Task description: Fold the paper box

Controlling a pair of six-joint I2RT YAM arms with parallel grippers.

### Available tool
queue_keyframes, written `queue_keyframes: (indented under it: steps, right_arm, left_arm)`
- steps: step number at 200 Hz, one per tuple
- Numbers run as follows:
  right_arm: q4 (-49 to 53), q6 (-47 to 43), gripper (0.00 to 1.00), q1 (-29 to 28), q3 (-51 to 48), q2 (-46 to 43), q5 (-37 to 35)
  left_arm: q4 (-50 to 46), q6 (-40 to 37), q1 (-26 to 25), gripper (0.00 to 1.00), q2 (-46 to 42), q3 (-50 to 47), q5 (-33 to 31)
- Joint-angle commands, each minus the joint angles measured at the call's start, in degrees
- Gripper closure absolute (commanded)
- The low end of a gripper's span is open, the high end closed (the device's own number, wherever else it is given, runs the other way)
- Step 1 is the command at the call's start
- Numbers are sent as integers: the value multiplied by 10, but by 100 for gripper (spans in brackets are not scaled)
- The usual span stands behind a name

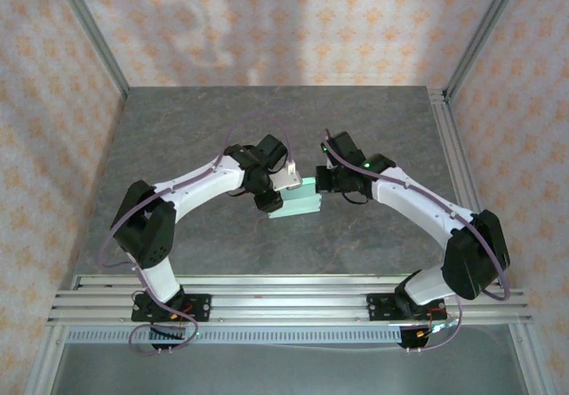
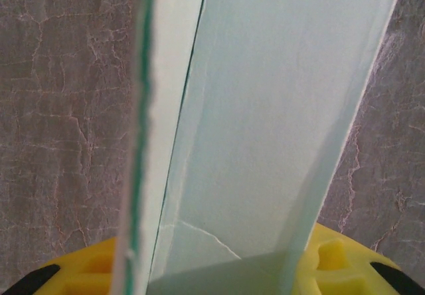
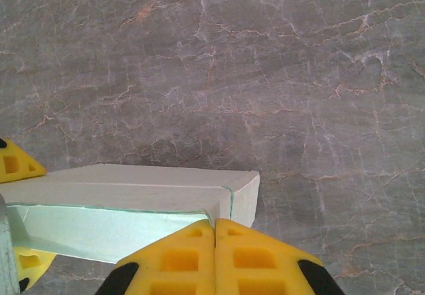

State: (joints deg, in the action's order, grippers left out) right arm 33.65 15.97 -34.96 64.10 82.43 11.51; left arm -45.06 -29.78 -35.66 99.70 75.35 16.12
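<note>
The paper box (image 1: 302, 203) is a pale mint-blue, flat rectangular box at the middle of the table. My left gripper (image 1: 279, 194) is shut on its left end. In the left wrist view the paper box (image 2: 265, 129) runs away from the camera between the two yellow fingers (image 2: 335, 258). My right gripper (image 1: 322, 182) is at the box's right end, shut, with nothing between its fingers. In the right wrist view its joined tips (image 3: 214, 223) rest against the near corner of the paper box (image 3: 133, 189), where a side flap meets the top edge. The left gripper's yellow fingers (image 3: 14, 165) show at the box's far end.
The grey marbled tabletop (image 1: 382, 128) has free room on all sides of the box. Aluminium rails (image 1: 284, 297) run along the near edge, where both arm bases stand. Metal frame posts (image 1: 89, 30) and patterned walls close off the back and sides.
</note>
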Motion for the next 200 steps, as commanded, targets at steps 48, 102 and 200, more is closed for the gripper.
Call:
queue_keyframes:
  steps: [48,102,200]
  right_arm:
    - [-31,85,100,-4,-40,-39,-22]
    - [-45,59,100,-5,-69,-45,-33]
    - [-52,27,100,-20,-76,-54,-72]
  left_arm:
    - [-21,25,-5,66,33,-8,-53]
    - [-16,28,-5,61,27,-6,-48]
    - [-15,65,-16,0,-38,-4,-60]
